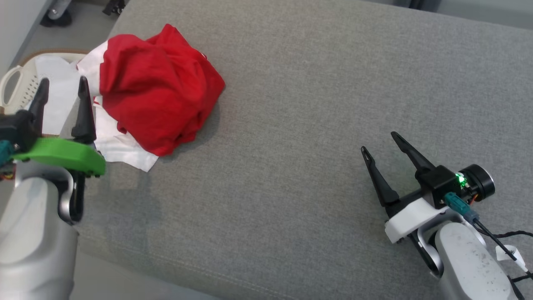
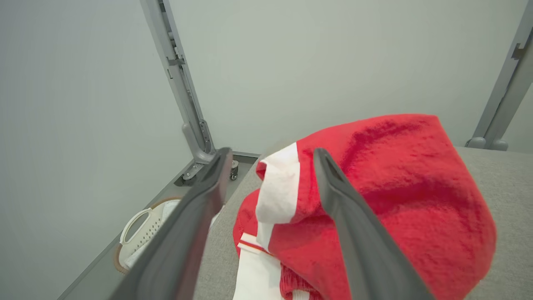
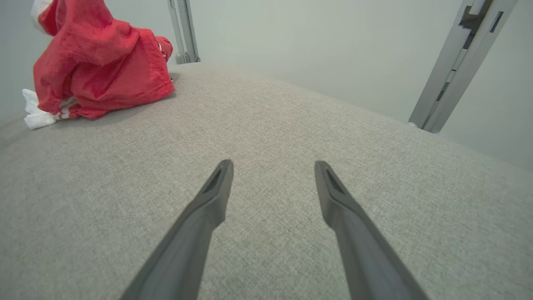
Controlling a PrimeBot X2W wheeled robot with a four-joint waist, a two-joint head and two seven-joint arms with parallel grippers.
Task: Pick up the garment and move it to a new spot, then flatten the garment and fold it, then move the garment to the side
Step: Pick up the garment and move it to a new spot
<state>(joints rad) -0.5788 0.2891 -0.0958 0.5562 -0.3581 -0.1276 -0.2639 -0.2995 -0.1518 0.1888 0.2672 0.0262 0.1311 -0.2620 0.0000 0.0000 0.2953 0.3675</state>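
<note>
the left end effector [image 2: 271, 155] has its two dark fingers spread wide, with nothing between them. just beyond the tips, a crumpled red and white garment [image 2: 395, 187] is heaped on the grey fabric desk [image 2: 510, 200]. lower left, a white basket [image 2: 139, 235] sits on the floor beside the desk, near a grey metal post [image 2: 183, 83].

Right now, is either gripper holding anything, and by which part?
Nothing is held. The left gripper stands open beside the crumpled red-and-white cloth garment; the right gripper is open over the grey fabric surface.
</note>
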